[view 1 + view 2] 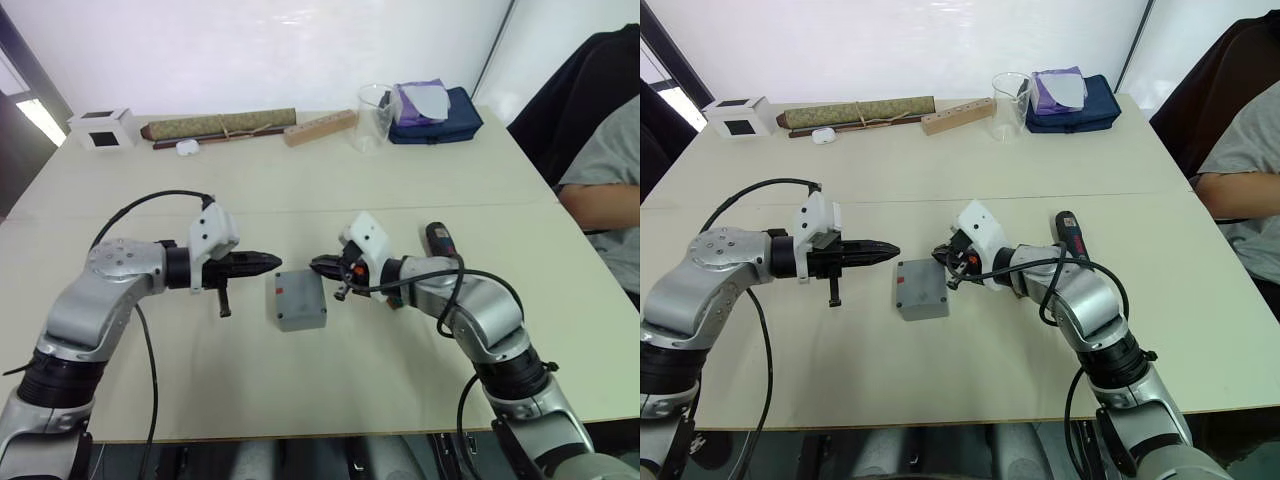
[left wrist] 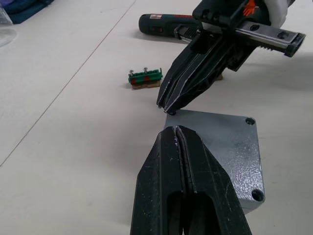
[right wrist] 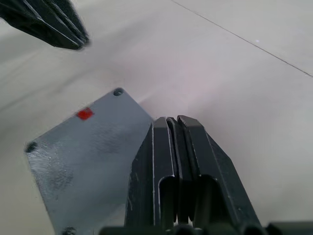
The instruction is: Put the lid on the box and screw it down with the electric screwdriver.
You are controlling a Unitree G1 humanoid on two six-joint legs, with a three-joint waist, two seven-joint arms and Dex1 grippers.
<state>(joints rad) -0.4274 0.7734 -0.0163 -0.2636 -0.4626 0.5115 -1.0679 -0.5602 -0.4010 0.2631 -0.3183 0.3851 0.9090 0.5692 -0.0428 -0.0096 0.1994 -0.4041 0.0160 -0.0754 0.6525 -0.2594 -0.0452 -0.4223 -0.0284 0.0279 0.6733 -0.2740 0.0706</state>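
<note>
The lid [image 1: 299, 296] already sits on the box [image 1: 303, 319], low in the middle of the left eye view, its flat grey face up with a small red mark and open screw holes at the corners. No screw heads are visible in those holes, so by my reading the fastening has not begun.

The left gripper [image 1: 268, 262] hovers just left of the lid's upper edge, its fingers pressed together and holding nothing. The right gripper [image 1: 322, 266] faces it from the right, closed on a small screw, its tip close over one corner of the lid in the left wrist view.

The electric screwdriver [image 1: 439, 241] lies on the counter [image 1: 300, 190] right of centre, behind the right forearm and well apart from either gripper.

The main risk is the lid sliding. It rests loose on the box, and a nudge from either closed tip could skew it so the corner holes stop lining up. The right arm also has to swing back toward the screwdriver, and its trailing cable [image 1: 452, 290] could drag across the tool and roll it away.

A small green terminal block [image 2: 145, 78] lies near the box in the left wrist view and could be knocked. A person [image 1: 605, 180] sits at the right edge, clear of the work.
</note>
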